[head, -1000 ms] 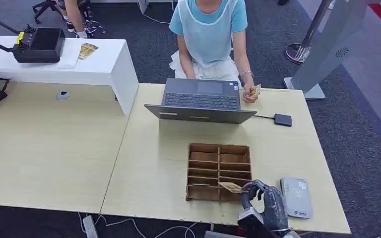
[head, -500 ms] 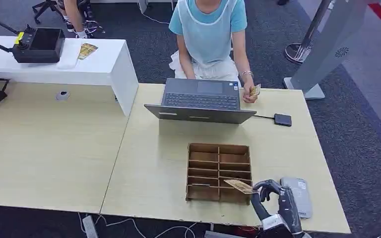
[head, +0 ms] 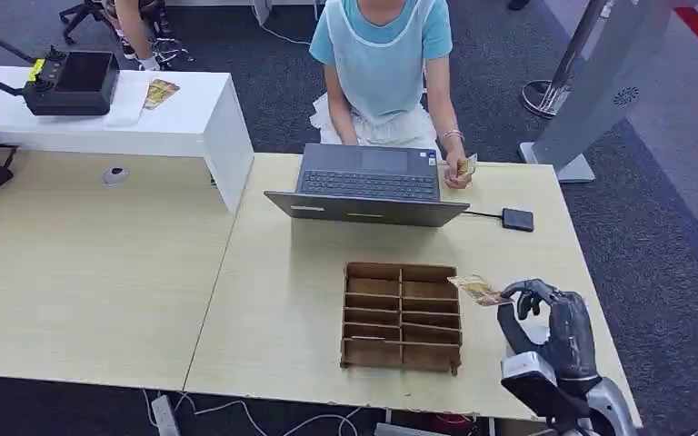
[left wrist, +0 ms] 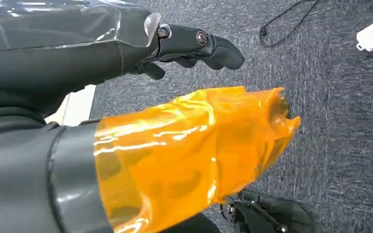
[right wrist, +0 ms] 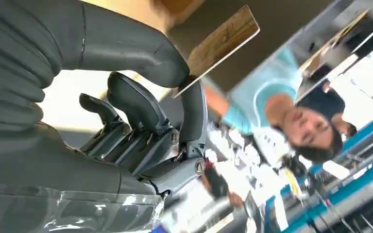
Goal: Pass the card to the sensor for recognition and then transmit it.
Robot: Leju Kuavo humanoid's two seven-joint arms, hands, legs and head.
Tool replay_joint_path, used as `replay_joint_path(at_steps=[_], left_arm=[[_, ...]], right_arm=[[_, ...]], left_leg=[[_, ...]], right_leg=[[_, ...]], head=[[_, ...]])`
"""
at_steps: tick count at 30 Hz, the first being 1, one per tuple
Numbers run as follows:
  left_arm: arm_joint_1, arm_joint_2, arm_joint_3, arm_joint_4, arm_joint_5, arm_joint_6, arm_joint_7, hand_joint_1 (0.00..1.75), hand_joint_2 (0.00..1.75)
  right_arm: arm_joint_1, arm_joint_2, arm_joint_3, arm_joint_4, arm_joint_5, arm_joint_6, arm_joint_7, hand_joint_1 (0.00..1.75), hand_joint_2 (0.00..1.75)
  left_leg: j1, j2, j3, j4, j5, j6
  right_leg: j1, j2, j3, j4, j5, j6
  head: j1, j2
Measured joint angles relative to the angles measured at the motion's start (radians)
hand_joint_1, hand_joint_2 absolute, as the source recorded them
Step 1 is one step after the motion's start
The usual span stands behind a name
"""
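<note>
The right hand (head: 550,322) pinches the card (head: 477,290) between thumb and fingers (right wrist: 192,104), held above the surface just beside the tray (head: 402,316). The left hand (left wrist: 184,46) hangs over the floor, holding nothing. I'd keep the pinch firm and the card flat and level when presenting it to the sensor, since only its edge is gripped.

Pinched flat by the right hand (head: 554,322) just beside the wooden tray's (head: 402,315) far right corner: a thin tan card (head: 475,289) with printed face, raised off the table, tilted.
</note>
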Motion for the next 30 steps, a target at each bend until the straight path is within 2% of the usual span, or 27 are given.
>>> replay_joint_path(at_steps=[3, 5, 12, 17, 22, 26, 30], left_arm=[[-0.005, 0.002, -0.012, 0.0, 0.0, 0.0, -0.015, 0.0, 0.0], [-0.008, 0.004, -0.018, 0.002, 0.0, 0.0, -0.03, 0.0, 0.0], [-0.027, 0.021, -0.036, 0.031, 0.0, 0.0, -0.073, 0.0, 0.0], [-0.037, 0.029, -0.047, 0.048, 0.0, 0.0, -0.08, 0.0, 0.0], [-0.041, 0.035, -0.065, 0.062, 0.0, 0.0, -0.086, 0.0, 0.0], [-0.043, 0.039, -0.07, 0.071, 0.0, 0.0, -0.097, 0.0, 0.0], [-0.044, 0.042, -0.079, 0.079, 0.0, 0.0, -0.105, 0.0, 0.0]], right_arm=[[-0.111, 0.0, -0.011, 0.05, 0.174, -0.016, 0.099, 1.75, 1.75], [-0.198, 0.0, -0.01, 0.094, 0.225, 0.001, 0.141, 1.75, 1.75], [-0.5, 0.014, 0.045, 0.312, 0.299, 0.103, 0.244, 1.75, 1.75], [-0.676, 0.058, 0.107, 0.491, 0.288, 0.172, 0.284, 1.75, 1.75], [-0.847, 0.116, 0.174, 0.692, 0.225, 0.311, 0.305, 1.75, 1.75], [-0.966, 0.174, 0.218, 0.846, 0.159, 0.466, 0.327, 1.75, 1.75], [-1.04, 0.217, 0.255, 0.96, 0.15, 0.512, 0.342, 1.75, 1.75]], left_leg=[[0.0, 0.002, 0.002, 0.0, 0.0, 0.0], [0.0, 0.002, 0.002, 0.0, 0.001, 0.0], [0.0, 0.002, 0.001, 0.0, 0.002, 0.0], [0.0, 0.002, 0.0, 0.0, 0.003, 0.0], [0.0, 0.001, -0.001, 0.0, 0.003, 0.0], [0.0, 0.001, -0.001, 0.0, 0.003, 0.0], [0.0, 0.0, -0.001, 0.0, 0.003, 0.0]], right_leg=[[0.0, 0.003, 0.0, 0.0, 0.001, 0.0], [0.0, 0.003, 0.001, 0.0, 0.001, 0.0], [0.0, 0.003, 0.0, 0.001, 0.003, 0.0], [0.0, 0.002, -0.001, 0.002, 0.003, 0.0], [0.0, 0.002, -0.002, 0.002, 0.003, 0.0], [0.0, 0.002, -0.002, 0.002, 0.003, 0.0], [0.0, 0.001, -0.003, 0.002, 0.003, 0.0]], head=[[0.0, 0.0], [0.0, 0.0], [0.0, 0.0], [0.0, 0.0], [0.0, 0.0], [0.0, 0.0], [0.0, 0.0]])
